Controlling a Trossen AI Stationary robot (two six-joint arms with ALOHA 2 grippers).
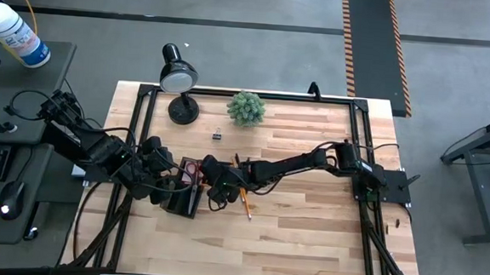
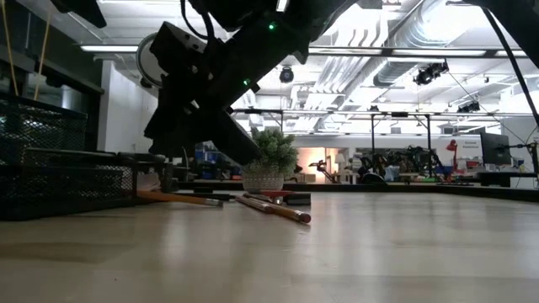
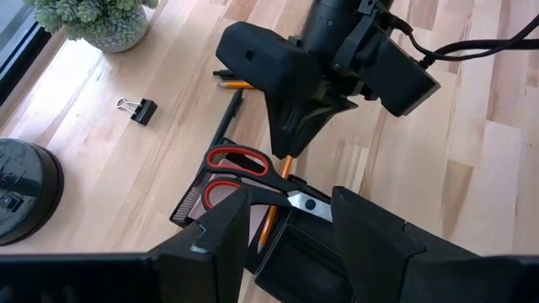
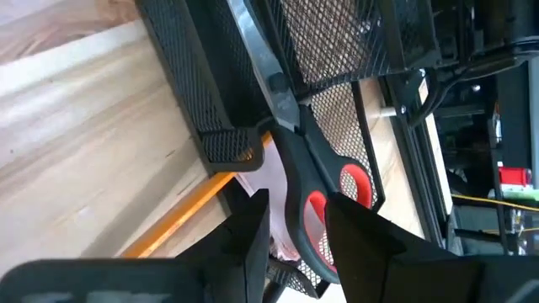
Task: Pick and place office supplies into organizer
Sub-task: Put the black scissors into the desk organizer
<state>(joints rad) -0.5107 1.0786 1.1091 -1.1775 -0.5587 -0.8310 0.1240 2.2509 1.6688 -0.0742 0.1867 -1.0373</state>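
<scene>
left wrist view | scissors [image 3: 253, 177] red-handled, across black mesh organizer [image 3: 189, 202] | right tool [image 3: 288, 143] near pencil [image 3: 271, 210] | left tool [image 3: 290, 223] apart

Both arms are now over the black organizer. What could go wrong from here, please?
1. The right gripper and the open left gripper hang close together over the black mesh organizer; they could collide.
2. The red-handled scissors lie across the organizer's rim, not inside; a nudge could tip them out.
3. The thin orange pencil lies slanted at the organizer's edge beneath the scissors; moving one may drag the other.
</scene>
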